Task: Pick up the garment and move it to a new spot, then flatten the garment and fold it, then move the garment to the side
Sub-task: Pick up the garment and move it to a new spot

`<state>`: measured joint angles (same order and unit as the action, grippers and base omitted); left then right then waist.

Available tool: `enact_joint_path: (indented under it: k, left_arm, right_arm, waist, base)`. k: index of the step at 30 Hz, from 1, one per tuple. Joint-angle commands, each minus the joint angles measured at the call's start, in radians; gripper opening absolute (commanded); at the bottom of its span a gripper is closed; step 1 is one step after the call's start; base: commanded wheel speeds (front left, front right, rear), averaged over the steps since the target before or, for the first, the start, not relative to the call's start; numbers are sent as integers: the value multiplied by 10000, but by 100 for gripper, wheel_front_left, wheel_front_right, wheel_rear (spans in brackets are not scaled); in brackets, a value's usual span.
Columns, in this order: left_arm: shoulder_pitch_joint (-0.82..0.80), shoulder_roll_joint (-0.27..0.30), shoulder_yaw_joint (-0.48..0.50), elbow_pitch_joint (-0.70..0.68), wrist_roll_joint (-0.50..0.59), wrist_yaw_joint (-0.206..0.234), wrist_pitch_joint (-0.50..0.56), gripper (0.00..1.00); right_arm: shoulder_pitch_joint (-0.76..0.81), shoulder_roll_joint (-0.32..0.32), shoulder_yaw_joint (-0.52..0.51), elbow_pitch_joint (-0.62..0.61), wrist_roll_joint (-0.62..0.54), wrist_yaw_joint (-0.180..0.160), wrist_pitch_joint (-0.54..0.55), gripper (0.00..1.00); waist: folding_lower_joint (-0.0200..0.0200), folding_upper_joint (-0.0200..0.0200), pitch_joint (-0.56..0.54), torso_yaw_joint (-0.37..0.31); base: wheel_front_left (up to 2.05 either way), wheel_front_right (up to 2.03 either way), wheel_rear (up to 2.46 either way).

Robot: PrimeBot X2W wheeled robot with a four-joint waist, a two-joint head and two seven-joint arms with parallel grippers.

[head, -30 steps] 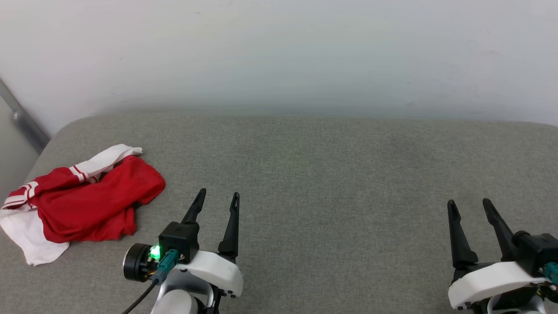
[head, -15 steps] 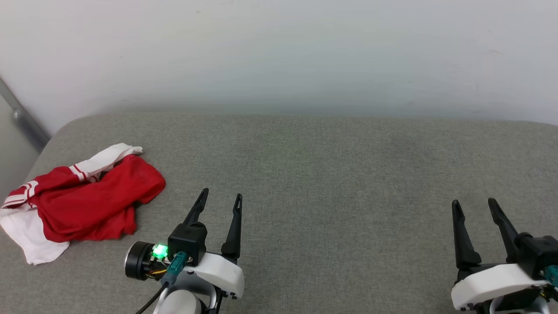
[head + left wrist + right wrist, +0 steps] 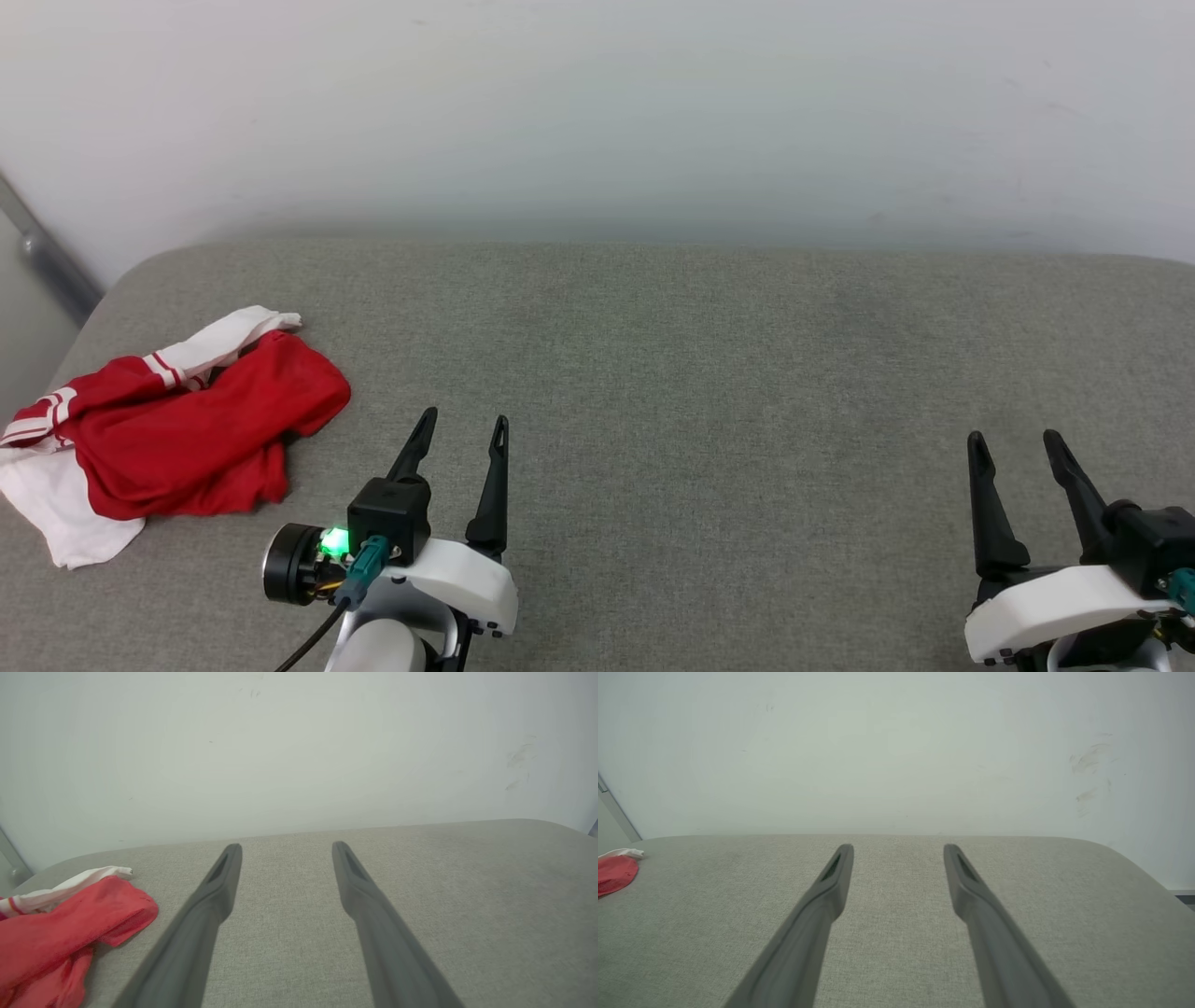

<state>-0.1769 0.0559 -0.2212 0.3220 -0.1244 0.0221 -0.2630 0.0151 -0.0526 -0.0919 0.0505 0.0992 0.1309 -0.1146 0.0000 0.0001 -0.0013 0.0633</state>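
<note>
I saw left gripper (image 3: pixel 465 416) barely shift in 1 s; it and right gripper (image 3: pixel 1013 435) stayed spread, empty. Garment (image 3: pixel 187 439) lay crumpled, untouched, at left end of grey cushion (image 3: pixel 700 373). Judged pickup unstarted.

White wrist shells (image 3: pixel 448 583), long black tapered fingers (image 3: pixel 492 485), left hand (image 3: pixel 467 416) — green light (image 3: pixel 333 539), teal plug (image 3: pixel 362 563), black cable (image 3: pixel 308 642)

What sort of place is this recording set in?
Probably an indoor test space, not a lived-in room: a grey fabric-covered cushion or mattress against a bare white wall, with a crumpled red-and-white jersey lying at its left end.
</note>
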Motion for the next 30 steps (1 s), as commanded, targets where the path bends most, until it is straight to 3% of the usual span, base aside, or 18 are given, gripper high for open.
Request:
enact_joint_path:
  k: [1,11,30]
  left_arm:
    - [-124,-8,15,25,-14,46,-27,100]
    - [-239,-13,178,170,-86,148,-27,100]
    - [-202,-47,1073,-360,-461,354,-26,100]
  right_arm:
    - [-108,34,2,38,70,-3,-60,100]
    - [-201,33,199,-95,-315,-3,-25,100]
    - [-680,-94,1063,-407,-473,-3,217,100]
  waist:
    - [0,-1,3,5]
    - [0,-1,101,448]
    - [0,-1,602,3386]
  base:
    - [0,0,0]
    - [0,0,0]
    - [0,0,0]
